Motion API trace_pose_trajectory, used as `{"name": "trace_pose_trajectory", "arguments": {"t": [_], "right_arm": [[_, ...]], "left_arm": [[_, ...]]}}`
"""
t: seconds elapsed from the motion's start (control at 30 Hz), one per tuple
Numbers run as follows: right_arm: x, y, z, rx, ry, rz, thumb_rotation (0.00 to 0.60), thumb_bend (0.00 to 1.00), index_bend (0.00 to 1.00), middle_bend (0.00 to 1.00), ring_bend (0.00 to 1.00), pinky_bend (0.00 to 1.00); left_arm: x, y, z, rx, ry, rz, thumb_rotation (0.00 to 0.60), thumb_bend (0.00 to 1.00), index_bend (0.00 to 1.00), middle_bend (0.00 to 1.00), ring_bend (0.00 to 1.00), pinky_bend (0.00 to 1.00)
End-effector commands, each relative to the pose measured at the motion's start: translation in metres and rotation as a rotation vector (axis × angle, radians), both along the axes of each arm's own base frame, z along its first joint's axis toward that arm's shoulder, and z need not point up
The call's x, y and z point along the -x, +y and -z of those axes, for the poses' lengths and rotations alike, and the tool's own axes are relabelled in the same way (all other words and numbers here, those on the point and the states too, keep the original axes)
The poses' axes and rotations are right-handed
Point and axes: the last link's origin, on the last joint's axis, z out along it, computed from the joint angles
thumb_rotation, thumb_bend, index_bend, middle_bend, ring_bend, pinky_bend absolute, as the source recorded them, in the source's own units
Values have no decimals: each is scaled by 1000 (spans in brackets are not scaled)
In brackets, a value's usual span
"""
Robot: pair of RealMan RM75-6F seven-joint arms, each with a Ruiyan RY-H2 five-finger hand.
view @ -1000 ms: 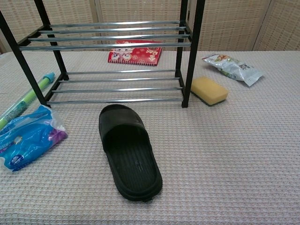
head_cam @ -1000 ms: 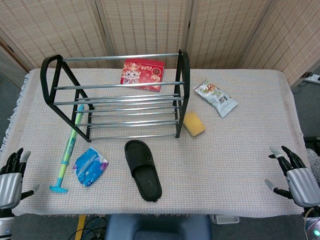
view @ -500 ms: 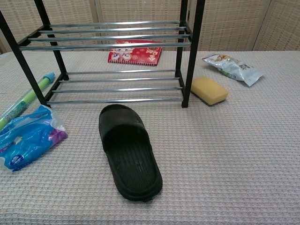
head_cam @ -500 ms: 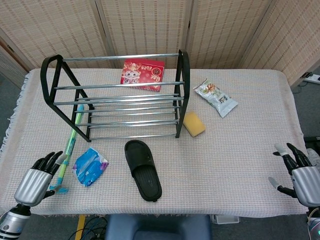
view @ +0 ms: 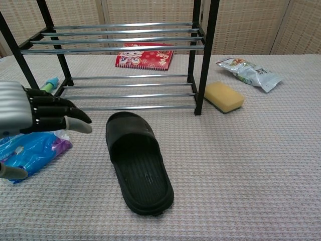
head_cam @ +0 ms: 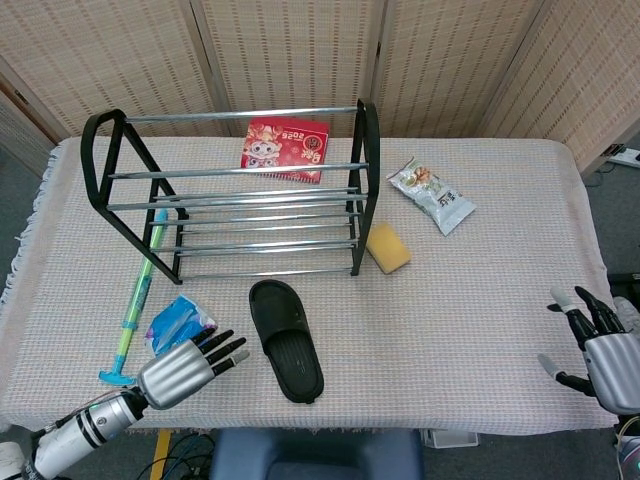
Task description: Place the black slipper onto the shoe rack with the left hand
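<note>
Black slipper (head_cam: pixel 286 340) lies flat on the worktop (head_cam: pixel 480 300), sole down, just in front of the shoe rack (head_cam: pixel 235 195) and apart from it, with its open heel end toward us. From the head view we see the whole scene at once, including both of our hands. The chest view sits lower and closer, showing the ridged footbed of the slipper (view: pixel 138 168) and the lower bars of the rack (view: pixel 125 93), but our right hand is outside it.

Our left hand (head_cam: pixel 190 365) is near the front edge of the worktop, just left of the slipper and not touching it. Its fingers (view: pixel 65 118) are stretched out and spread, pointing toward the slipper, and it holds nothing. We cannot tell whether the hand touches the blue packet (head_cam: pixel 178 325), which it partly covers in the chest view. Our right hand (head_cam: pixel 600 345) is at the far right edge of the worktop, fingers apart and empty, well away from everything else.

Around the rack we see a green and blue stick tool (head_cam: pixel 135 305) lying along its left side, a yellow sponge (head_cam: pixel 387 248) just beside its right leg, a snack bag (head_cam: pixel 430 195) further right, and a red booklet (head_cam: pixel 286 148) behind it.
</note>
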Motion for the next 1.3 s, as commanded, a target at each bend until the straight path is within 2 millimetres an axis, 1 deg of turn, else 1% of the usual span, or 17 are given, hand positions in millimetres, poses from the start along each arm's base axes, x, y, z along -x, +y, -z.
{"name": "trace_pose_trajectory", "arguments": {"t": [0.03, 0.3, 0.5, 0.63, 0.97, 1.3], "right_arm": [[1, 0, -1, 1, 0, 1, 600, 238, 38, 266, 96, 145], [6, 3, -3, 7, -3, 19, 600, 237, 38, 266, 96, 145], [8, 4, -4, 11, -8, 21, 600, 237, 38, 266, 96, 145], [10, 5, -6, 19, -9, 26, 600, 237, 38, 266, 96, 145], [15, 5, -8, 26, -17, 35, 600, 237, 38, 266, 96, 145], [20, 4, -9, 32, -24, 45, 600, 237, 38, 266, 97, 145]], "left_arm": [[-32, 6, 17, 34, 34, 106, 600, 176, 142, 157, 174, 296], [-64, 18, 45, 63, 129, 185, 600, 176, 112, 117, 146, 296], [-83, 18, 65, 100, 192, 250, 600, 176, 108, 115, 137, 296], [-89, 17, 75, 119, 235, 290, 600, 176, 106, 115, 137, 296], [-102, 19, 97, 158, 258, 291, 600, 176, 106, 115, 137, 296], [-107, 24, 115, 154, 309, 326, 600, 176, 112, 115, 137, 296]]}}
